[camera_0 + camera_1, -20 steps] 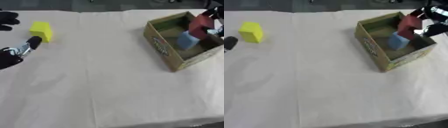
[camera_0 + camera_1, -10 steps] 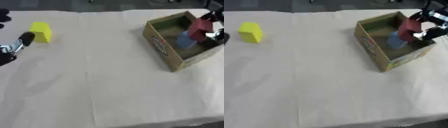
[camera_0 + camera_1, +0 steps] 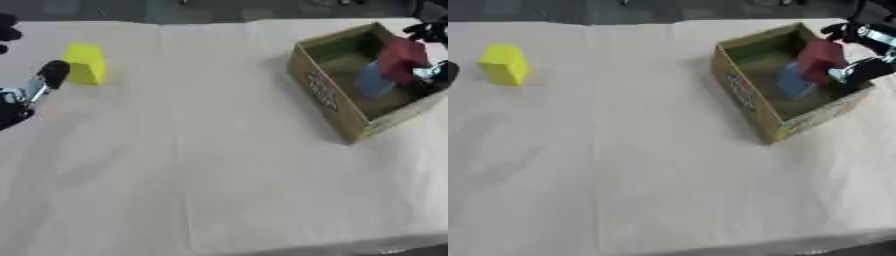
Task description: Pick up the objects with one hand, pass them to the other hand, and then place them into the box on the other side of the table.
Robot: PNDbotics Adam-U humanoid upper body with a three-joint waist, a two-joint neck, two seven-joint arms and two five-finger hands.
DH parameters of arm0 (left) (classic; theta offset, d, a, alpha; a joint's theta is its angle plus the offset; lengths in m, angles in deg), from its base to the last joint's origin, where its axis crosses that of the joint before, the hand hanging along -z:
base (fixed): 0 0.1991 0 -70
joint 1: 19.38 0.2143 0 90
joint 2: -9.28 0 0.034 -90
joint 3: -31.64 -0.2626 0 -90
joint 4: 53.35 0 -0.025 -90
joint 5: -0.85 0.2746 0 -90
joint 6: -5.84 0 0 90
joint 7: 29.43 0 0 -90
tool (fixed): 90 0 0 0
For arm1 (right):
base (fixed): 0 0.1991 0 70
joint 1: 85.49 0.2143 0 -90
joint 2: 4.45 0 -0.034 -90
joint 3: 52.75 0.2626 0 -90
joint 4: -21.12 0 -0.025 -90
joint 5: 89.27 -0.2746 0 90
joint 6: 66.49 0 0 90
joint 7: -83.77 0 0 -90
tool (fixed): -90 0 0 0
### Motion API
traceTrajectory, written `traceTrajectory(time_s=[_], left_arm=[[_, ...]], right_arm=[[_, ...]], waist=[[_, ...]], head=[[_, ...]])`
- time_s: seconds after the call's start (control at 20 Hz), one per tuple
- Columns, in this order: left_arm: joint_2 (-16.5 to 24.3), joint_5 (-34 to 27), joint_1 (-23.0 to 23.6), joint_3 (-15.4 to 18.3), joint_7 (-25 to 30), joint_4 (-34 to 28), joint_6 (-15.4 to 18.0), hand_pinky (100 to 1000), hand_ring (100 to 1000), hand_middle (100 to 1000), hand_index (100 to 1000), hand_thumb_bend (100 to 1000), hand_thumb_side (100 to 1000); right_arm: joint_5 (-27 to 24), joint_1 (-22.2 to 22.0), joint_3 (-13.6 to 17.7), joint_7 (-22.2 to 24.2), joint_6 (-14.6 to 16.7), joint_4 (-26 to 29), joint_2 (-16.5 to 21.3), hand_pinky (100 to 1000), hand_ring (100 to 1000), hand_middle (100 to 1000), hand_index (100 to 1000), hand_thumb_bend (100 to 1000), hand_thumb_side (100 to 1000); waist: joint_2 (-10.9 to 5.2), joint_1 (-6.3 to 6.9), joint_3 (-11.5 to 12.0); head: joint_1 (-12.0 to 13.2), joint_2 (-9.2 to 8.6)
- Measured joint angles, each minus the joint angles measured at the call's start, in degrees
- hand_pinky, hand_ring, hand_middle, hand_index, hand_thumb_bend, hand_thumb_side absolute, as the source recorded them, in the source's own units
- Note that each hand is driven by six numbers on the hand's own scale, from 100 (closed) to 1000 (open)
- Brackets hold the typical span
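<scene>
A dark red block (image 3: pixel 819 59) hangs over the open cardboard box (image 3: pixel 744 93) at the right, with my right hand (image 3: pixel 866 71) shut on it, fingers on both its sides. Inside the box, just left of and below the red block, lies a blue object (image 3: pixel 790 85). A yellow block (image 3: pixel 85 63) stands on the table at the far left. My left hand (image 3: pixel 23 96) shows at the left edge, open, one finger (image 3: pixel 52 73) raised close beside the yellow block without touching it.
A cream cloth (image 3: pixel 201 165) with fold lines covers the table. Its near edge runs along the bottom and its far edge along the top. The box sits askew near the right edge.
The red block has sunk a little lower into the box in my right hand. My left hand has shifted slightly up beside the yellow block.
</scene>
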Motion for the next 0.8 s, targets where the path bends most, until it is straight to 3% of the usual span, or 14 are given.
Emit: traceTrajectory(time_s=[0.15,0.25,0.35,0.5,0.55,0.8], left_arm=[[-0.01,0.06,0.00,0.00,-0.15,0.00,-0.15,746,738,623,772,623,531],[-0.08,0.15,0.00,0.00,-0.16,0.00,-0.17,746,738,623,772,625,531],[-0.28,0.20,0.00,0.00,-0.14,0.00,-0.19,747,739,623,772,628,531],[-0.43,0.27,0.00,0.00,-0.12,0.00,-0.21,746,739,623,772,626,532],[-0.43,0.29,0.00,0.00,-0.12,0.00,-0.21,746,739,623,772,625,532],[-0.43,0.47,0.02,0.02,-0.26,0.00,-0.35,743,737,622,772,629,530]], right_arm=[[0.47,-0.03,0.29,0.09,0.01,0.02,0.00,1000,1000,1000,1000,214,358],[1.04,-0.05,0.37,-0.02,0.03,0.18,0.01,1000,1000,1000,1000,264,305],[1.39,-0.08,0.39,-0.05,0.30,0.70,0.01,1000,1000,1000,1000,242,205],[1.06,-0.29,0.70,0.64,1.11,1.50,0.01,1000,1000,1000,1000,147,139],[0.64,-0.41,0.83,0.89,1.30,1.71,0.01,1000,1000,1000,1000,100,134],[-3.63,-0.64,2.60,0.61,-0.12,4.33,0.02,1000,1000,1000,1000,100,129]], waist=[[0.00,0.00,-0.17],[0.00,0.00,-0.20],[0.00,0.00,-0.27],[0.00,0.00,-0.41],[0.00,0.00,-0.43],[0.00,0.00,-0.60]], head=[[0.14,0.01],[0.23,0.01],[0.27,0.03],[0.36,0.11],[0.45,0.12],[0.85,0.15]])
